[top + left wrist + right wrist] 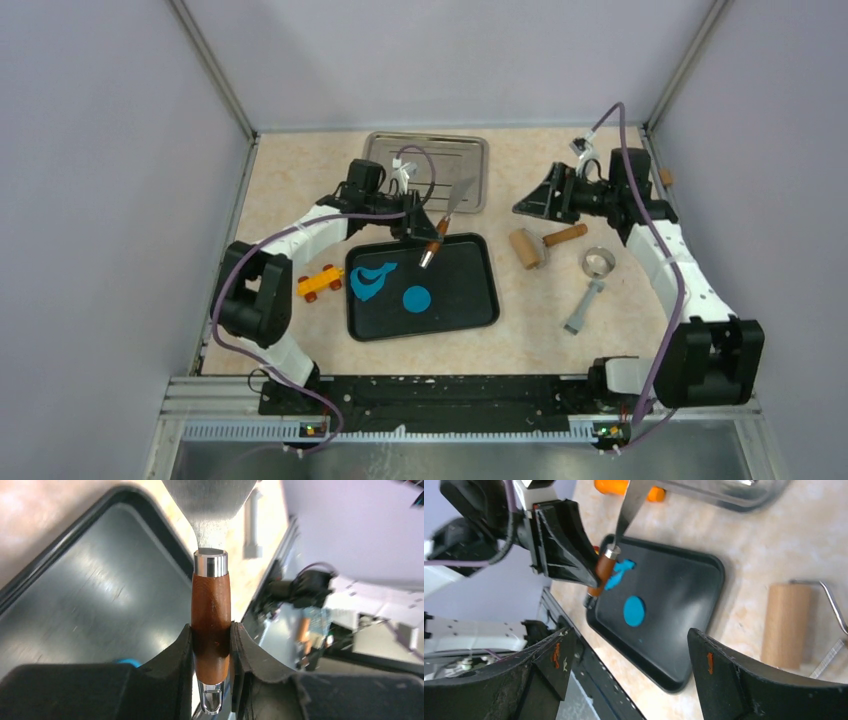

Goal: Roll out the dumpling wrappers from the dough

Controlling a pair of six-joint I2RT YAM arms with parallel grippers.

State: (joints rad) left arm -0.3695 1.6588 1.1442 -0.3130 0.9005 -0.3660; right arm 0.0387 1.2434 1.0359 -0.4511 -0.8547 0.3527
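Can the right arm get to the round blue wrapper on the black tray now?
Likely yes: the right tool is open and empty, the wrapper lies uncovered, left tool and spatula stand aside.

Spatula (211, 605): varnished wood handle, polished metal collar, brushed steel blade. Black tray (90, 605): glossy, scratched. Roller (785, 625): pale matt wood.

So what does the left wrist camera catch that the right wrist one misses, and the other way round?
Only the left wrist: the metal loop at the end of the spatula handle, seen close up. Only the right wrist: the roller and the open right gripper. Both: the round wrapper, the left gripper clamped on the spatula, and the black tray.
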